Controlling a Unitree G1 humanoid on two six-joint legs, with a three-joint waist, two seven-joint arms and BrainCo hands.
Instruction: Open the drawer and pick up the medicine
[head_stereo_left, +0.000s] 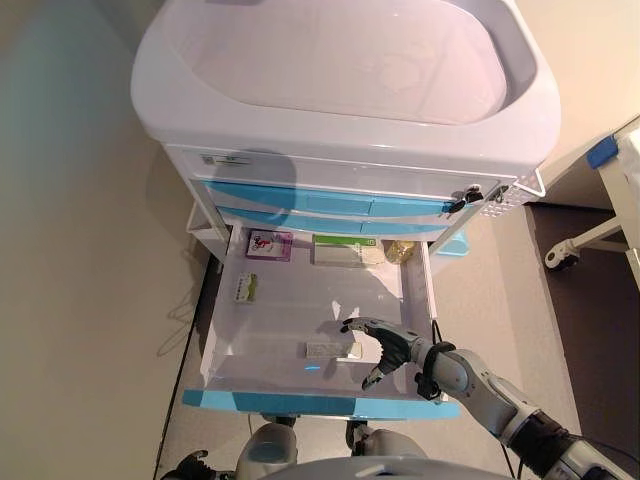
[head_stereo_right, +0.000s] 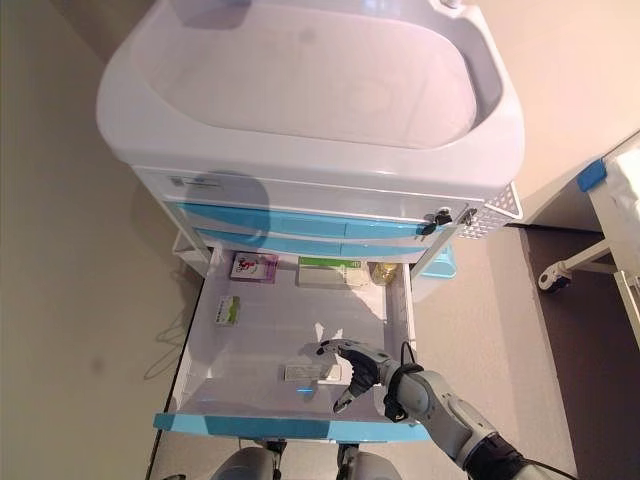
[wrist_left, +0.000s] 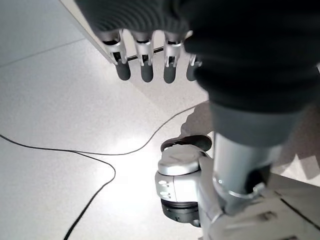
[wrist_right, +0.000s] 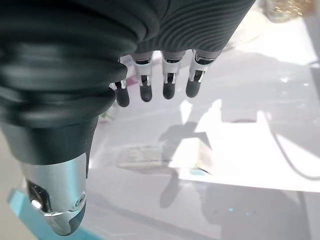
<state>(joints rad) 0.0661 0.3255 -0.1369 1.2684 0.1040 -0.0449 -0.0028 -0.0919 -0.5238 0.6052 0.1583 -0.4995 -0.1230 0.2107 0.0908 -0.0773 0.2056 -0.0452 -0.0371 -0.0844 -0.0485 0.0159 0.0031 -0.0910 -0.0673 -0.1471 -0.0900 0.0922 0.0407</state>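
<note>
The cart's bottom drawer (head_stereo_left: 225, 310) stands pulled out, white inside with a blue front (head_stereo_left: 300, 402). A small white medicine box (head_stereo_left: 330, 349) lies flat near the drawer's front. My right hand (head_stereo_left: 392, 346) hovers over the box's right end, open, with straight fingers (wrist_right: 145, 91) and the thumb spread toward the drawer front. It holds nothing, and whether it touches the box is unclear. The box (wrist_right: 144, 156) shows just below the fingertips in the right wrist view. My left hand (wrist_left: 145, 60) hangs open over the floor beside the cart.
At the drawer's back lie a pink box (head_stereo_left: 268, 245), a green-white box (head_stereo_left: 340, 250) and a yellowish pack (head_stereo_left: 398, 251); a small green box (head_stereo_left: 246, 288) sits by the left wall. Above are closed blue drawers (head_stereo_left: 330, 205) and the cart's white top (head_stereo_left: 340, 60). A wheeled bed frame (head_stereo_left: 565, 255) stands right.
</note>
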